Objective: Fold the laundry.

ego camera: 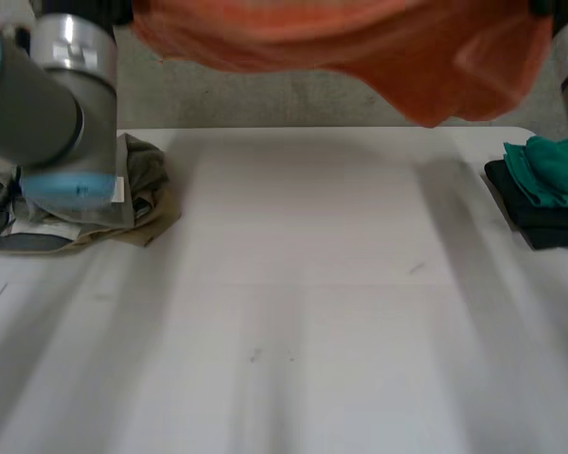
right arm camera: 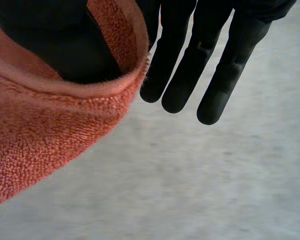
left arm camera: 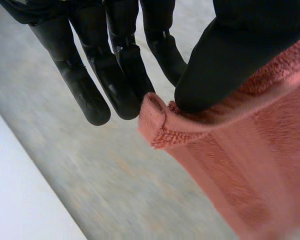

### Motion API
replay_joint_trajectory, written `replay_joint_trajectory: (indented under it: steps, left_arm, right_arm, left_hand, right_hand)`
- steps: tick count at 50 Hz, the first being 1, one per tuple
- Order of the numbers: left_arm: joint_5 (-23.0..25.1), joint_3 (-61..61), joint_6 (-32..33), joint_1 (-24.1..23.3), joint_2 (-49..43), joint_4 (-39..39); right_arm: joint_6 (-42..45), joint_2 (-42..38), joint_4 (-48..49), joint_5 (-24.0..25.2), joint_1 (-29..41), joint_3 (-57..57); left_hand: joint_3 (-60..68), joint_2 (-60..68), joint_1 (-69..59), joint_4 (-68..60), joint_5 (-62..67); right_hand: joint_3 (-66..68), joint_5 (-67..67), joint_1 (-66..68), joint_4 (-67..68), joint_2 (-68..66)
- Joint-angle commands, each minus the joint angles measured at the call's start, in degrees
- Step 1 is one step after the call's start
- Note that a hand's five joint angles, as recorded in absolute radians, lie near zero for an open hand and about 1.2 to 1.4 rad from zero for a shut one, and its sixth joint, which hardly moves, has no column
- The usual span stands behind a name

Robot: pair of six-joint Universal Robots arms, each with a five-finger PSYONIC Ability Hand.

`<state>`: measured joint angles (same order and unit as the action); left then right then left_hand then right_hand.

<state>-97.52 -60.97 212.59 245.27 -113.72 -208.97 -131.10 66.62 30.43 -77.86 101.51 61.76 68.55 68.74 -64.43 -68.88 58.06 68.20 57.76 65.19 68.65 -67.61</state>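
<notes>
Towel (ego camera: pixel 360 47) is hanging up above the table (ego camera: pixel 303 312), where you're seeing a crumpled clothes pile (ego camera: pixel 147 194) sitting left and a folded stack (ego camera: pixel 541 203) right. Left hand (left arm camera: pixel 115 85) is pinching a towel corner under its thumb, and right hand (right arm camera: pixel 185 65) is pinching the hem.

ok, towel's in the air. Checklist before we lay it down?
1. Left hand grip: thumb pins a towel corner against the fingers. Ok.
2. Right hand grip: towel edge pinched at the thumb. Ok.
3. Towel off the table, stretched between both hands. Ok.
4. Middle of the table bare for the lay-down. Ok.
5. Towel apart from the clothes pile and the folded stack. Ok.
6. Lower edge hanging level: it sags lower toward the right hand. Not ok.
</notes>
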Motion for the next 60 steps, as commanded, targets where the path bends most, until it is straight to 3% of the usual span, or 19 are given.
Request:
replay_joint_trajectory:
  steps: [1,13,19,24,26,35,39,47,55,60]
  left_arm:
    - [0.49,-14.16,-2.44,0.21,1.48,1.11]
    - [0.57,-28.15,-4.64,0.56,0.6,1.38]
    - [0.66,-30.61,-4.73,1.7,1.74,1.38]
    - [0.57,-31.05,-4.81,2.23,2.19,1.38]
    - [0.49,-31.14,-5.08,2.41,2.19,1.38]
    - [0.49,-31.49,-8.5,2.85,2.27,1.73]
    - [0.49,-31.58,-9.65,2.85,2.27,2.52]
    - [0.49,-31.49,-9.91,2.93,3.06,3.22]
    - [0.57,-31.4,-9.91,2.85,3.59,3.13]
    - [0.57,-30.96,-10.0,2.58,3.59,3.13]
  right_arm:
    - [-2.22,-1.84,-7.84,4.81,-0.88,9.07]
    - [-14.61,-11.86,-21.99,6.84,-6.41,12.24]
    - [-24.63,-12.12,-27.79,6.14,-10.28,11.98]
    - [-29.03,-12.56,-31.74,5.96,-12.47,11.98]
    - [-29.12,-12.56,-33.24,5.96,-13.71,12.16]
    - [-28.69,-15.46,-35.44,7.02,-16.52,12.42]
    - [-26.67,-17.13,-35.71,7.54,-16.61,12.68]
    - [-21.92,-16.26,-35.27,7.89,-16.52,14.7]
    - [-17.0,-15.37,-33.95,12.9,-16.7,16.46]
    - [-15.15,-16.95,-32.9,13.34,-16.61,16.37]
  left_hand:
    - [11.45,11.26,-15.57,-11.12,11.94]
    - [11.45,11.26,-15.57,-11.12,11.94]
    - [11.45,11.26,-15.57,-11.12,11.94]
    - [11.45,11.26,-15.57,-11.12,11.94]
    - [11.45,11.26,-15.57,-11.12,11.94]
    - [11.45,11.26,-15.57,-11.12,11.94]
    - [11.45,11.26,-15.57,-11.12,11.94]
    - [11.45,11.26,-15.57,-11.12,11.94]
    - [11.45,11.26,-15.57,-11.12,11.94]
    - [11.45,11.26,-15.57,-11.12,11.94]
  right_hand:
    - [11.8,12.24,14.81,11.35,-12.39]
    - [11.8,12.24,14.81,11.35,-12.39]
    - [-18.7,-18.26,-15.69,-19.15,18.11]
    - [-29.82,-29.39,-26.82,-30.28,29.24]
    - [-34.22,-33.79,-31.22,-34.68,33.64]
    - [-30.86,-30.43,-27.86,-31.32,30.28]
    - [-25.31,-24.88,-22.31,-25.77,24.73]
    - [-30.01,-29.57,-27.0,-30.46,29.43]
    - [-30.52,-30.09,-27.52,-30.98,29.94]
    - [-30.02,-29.58,-27.01,-30.47,29.44]
